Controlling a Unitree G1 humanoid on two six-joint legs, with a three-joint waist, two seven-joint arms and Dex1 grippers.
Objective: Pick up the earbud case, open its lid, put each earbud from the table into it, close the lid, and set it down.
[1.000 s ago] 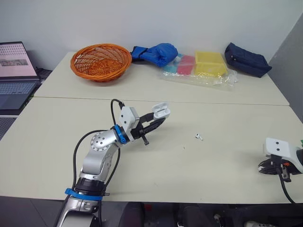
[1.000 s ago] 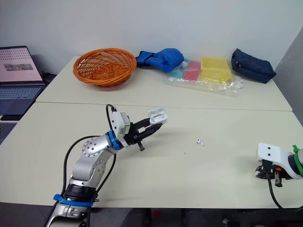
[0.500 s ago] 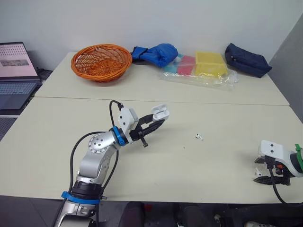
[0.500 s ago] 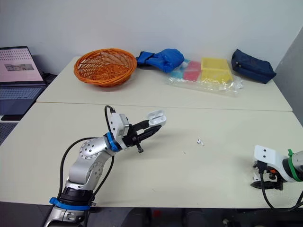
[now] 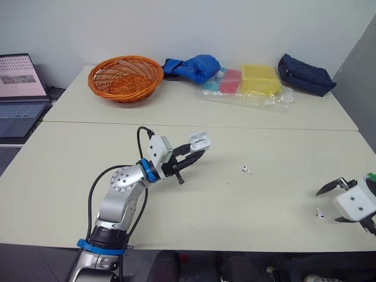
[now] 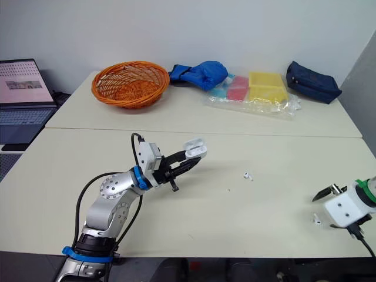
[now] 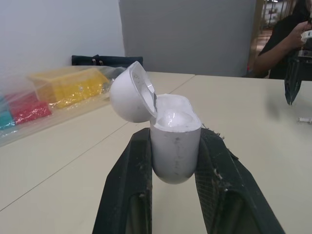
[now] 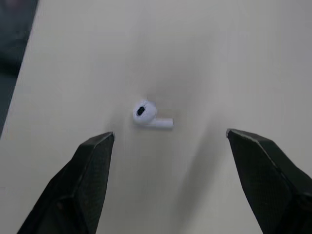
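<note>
Open-lidded earbud case [image 5: 200, 139] is kept clamped by the left gripper [image 7: 174, 140]; right gripper [image 8: 168, 133] is held wide apart over an earbud [image 8: 146, 114] on the table [image 5: 282, 147]

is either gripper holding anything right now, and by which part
The left gripper holds the earbud case by the sides of its lower body, lid open. The right gripper, open over an earbud, holds nothing.
</note>
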